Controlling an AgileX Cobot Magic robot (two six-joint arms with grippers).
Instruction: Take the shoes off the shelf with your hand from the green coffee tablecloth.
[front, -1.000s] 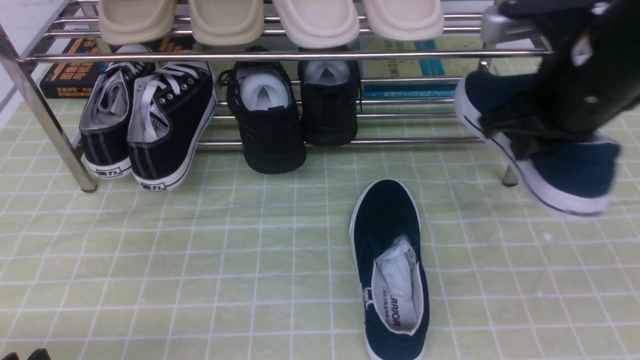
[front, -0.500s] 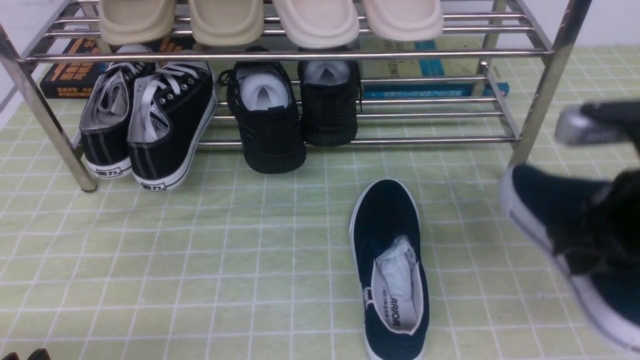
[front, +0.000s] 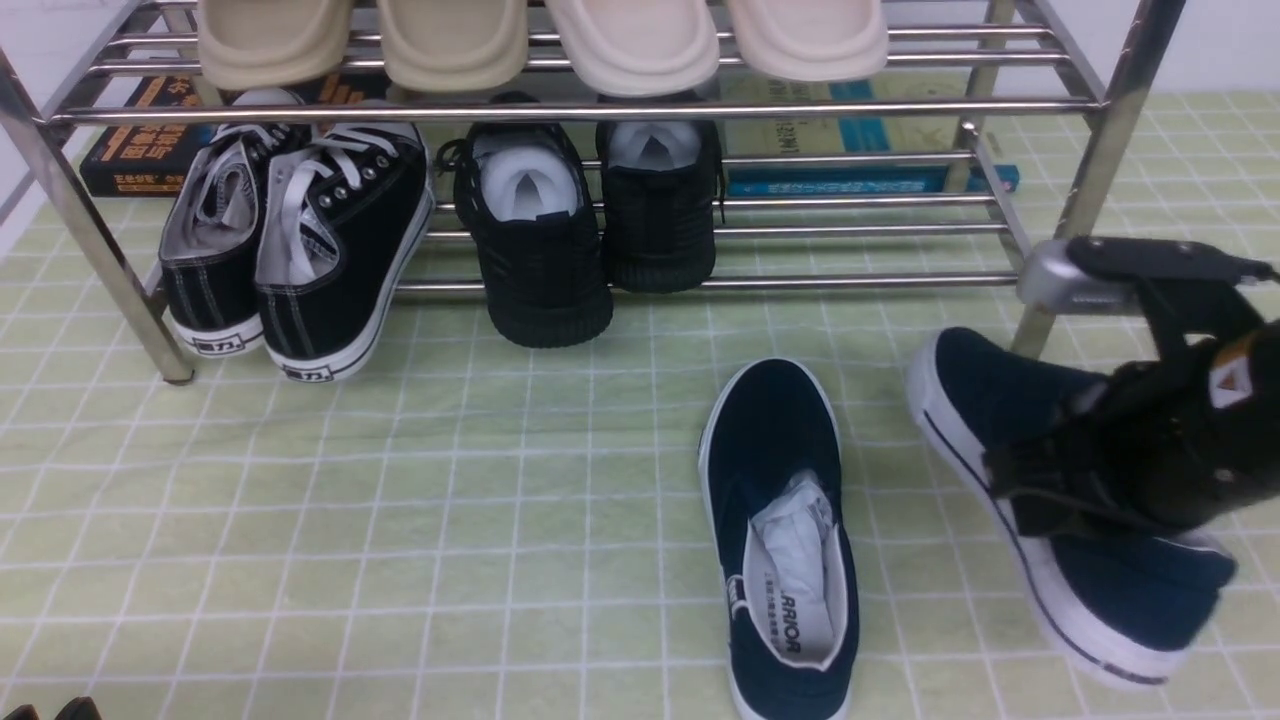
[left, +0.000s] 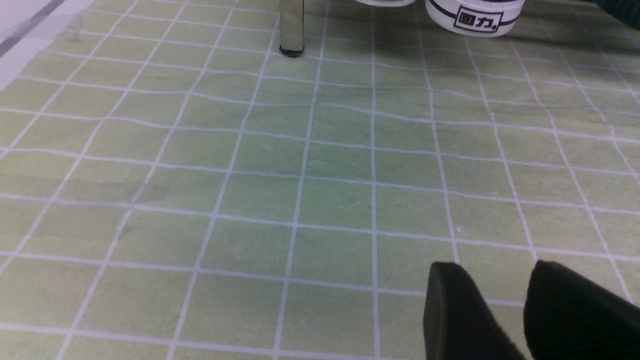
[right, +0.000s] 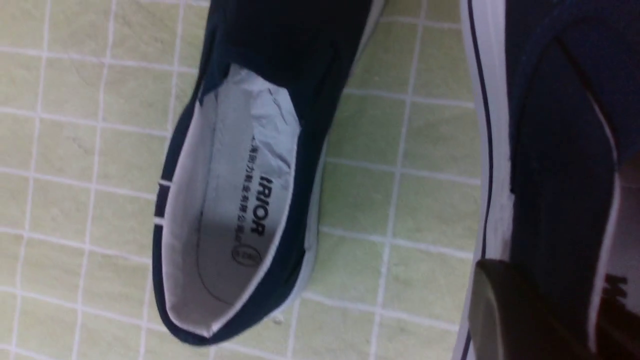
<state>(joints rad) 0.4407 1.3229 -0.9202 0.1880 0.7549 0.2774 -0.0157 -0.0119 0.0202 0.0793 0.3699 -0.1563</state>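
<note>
One navy slip-on shoe (front: 780, 500) lies on the green checked tablecloth (front: 400, 520) in front of the steel shelf (front: 560, 110), opening up, with paper inside; it also shows in the right wrist view (right: 290, 45). My right gripper (front: 1050, 480) is shut on the side wall of the second navy shoe (front: 1000, 400) to the right of the first, tilted, low over the cloth. In the right wrist view the gripper (right: 555, 300) has one finger outside the sole and one inside this shoe (right: 550, 125). My left gripper (left: 495, 295) hangs empty over bare cloth (left: 300, 175), its fingers slightly apart.
On the lower tier stand black lace-up sneakers (front: 300, 230) and all-black knit shoes (front: 590, 230). Beige slippers (front: 540, 40) sit on the top tier. Books (front: 850, 150) lie behind the shelf. The shelf's right leg (front: 1090, 180) stands just behind the held shoe; its left leg (left: 292, 25) is ahead of my left gripper.
My right gripper carried the navy shoe down from beside the shelf, swung out right, and has now come back left, lower. The lying shoe and left arm have not moved.
</note>
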